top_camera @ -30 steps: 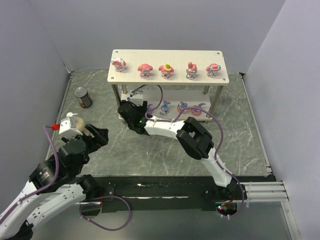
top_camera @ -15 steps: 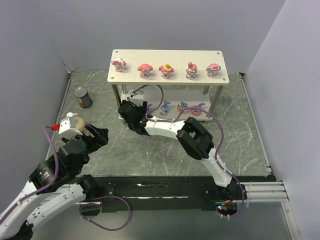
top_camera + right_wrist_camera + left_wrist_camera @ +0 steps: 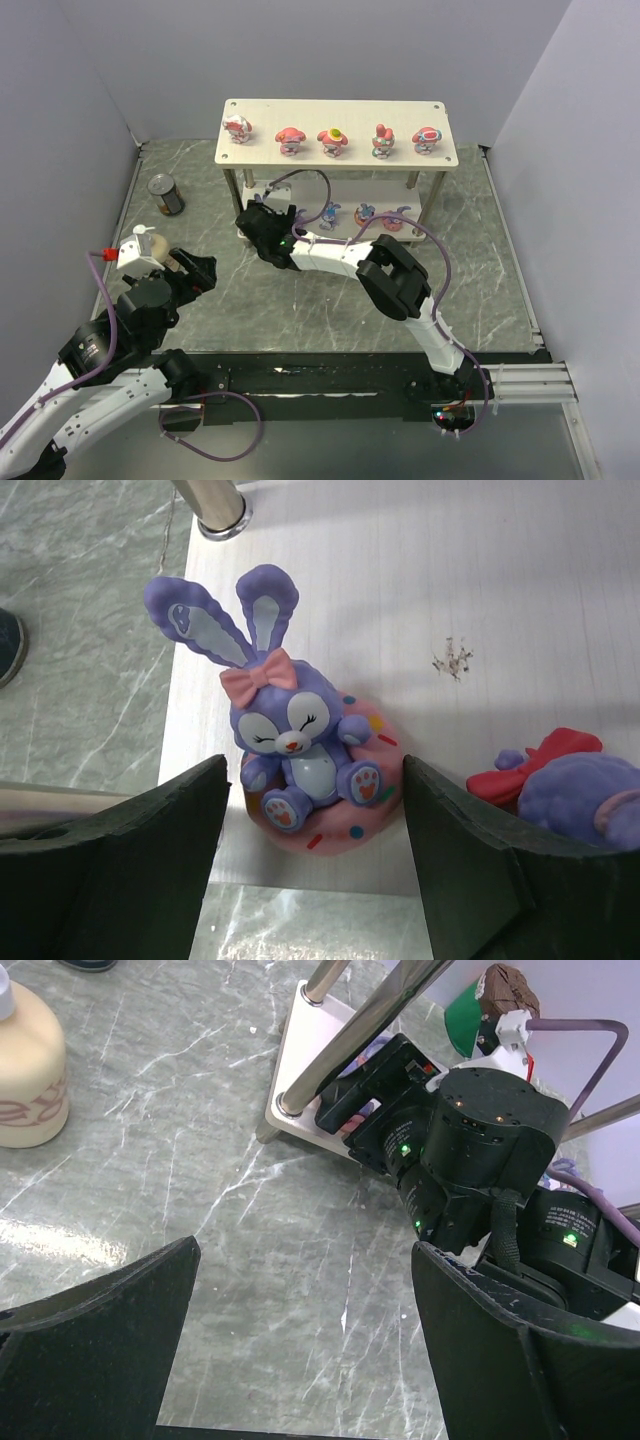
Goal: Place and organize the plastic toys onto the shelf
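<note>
Over the grey marbled worktop (image 3: 480,262), the right end effector (image 3: 315,780) has edged deeper under the pale two-tier shelf (image 3: 500,600). Its jaws are slightly narrower, apparently not touching the purple rabbit-eared plastic figurine (image 3: 298,742) standing between them on the lower board. The left end effector (image 3: 305,1255) gapes empty.

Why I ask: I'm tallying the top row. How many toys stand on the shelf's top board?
5 toys in a row on the top board: far left, left of centre, centre, right of centre, far right. None there look hidden.
</note>
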`<state>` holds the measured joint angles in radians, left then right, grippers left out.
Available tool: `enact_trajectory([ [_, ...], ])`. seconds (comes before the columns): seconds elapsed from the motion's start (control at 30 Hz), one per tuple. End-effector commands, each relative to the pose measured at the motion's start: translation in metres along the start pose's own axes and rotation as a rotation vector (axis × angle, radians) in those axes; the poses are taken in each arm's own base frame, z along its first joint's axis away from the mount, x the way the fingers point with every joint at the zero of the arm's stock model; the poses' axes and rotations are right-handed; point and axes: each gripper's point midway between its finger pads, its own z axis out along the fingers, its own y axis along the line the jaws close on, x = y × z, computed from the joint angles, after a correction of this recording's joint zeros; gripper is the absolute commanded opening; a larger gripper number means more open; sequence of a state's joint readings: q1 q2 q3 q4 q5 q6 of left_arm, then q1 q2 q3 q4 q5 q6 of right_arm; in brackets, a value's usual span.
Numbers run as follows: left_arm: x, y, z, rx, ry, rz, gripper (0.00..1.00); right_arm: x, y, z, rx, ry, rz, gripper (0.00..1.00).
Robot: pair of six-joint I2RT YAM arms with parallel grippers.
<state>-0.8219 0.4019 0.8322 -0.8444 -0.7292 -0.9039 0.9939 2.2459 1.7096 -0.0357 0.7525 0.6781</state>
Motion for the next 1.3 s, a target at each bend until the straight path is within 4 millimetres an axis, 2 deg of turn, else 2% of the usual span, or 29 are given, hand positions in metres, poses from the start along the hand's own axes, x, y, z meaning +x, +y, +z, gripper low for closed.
enact_trajectory([
  [0.0, -0.012, -0.002, -0.004, 0.003, -0.031, -0.025, 0.93, -0.005, 0.007, -0.020, -0.020, 0.036, 0.027, 0.76],
  [0.43, -0.012, -0.002, -0.004, 0.005, -0.031, -0.025, 0.93, -0.006, 0.012, -0.021, -0.014, 0.026, 0.023, 0.72],
  [0.9, -0.013, -0.002, -0.005, 0.008, -0.037, -0.034, 0.93, -0.009, 0.014, -0.033, -0.016, 0.024, 0.034, 0.72],
  [1.03, -0.014, -0.002, -0.006, 0.010, -0.039, -0.036, 0.93, -0.014, 0.013, -0.037, -0.019, 0.018, 0.040, 0.72],
  [1.27, -0.014, -0.002, -0.006, 0.011, -0.038, -0.036, 0.93, -0.044, 0.016, -0.055, -0.062, -0.016, 0.061, 0.74],
])
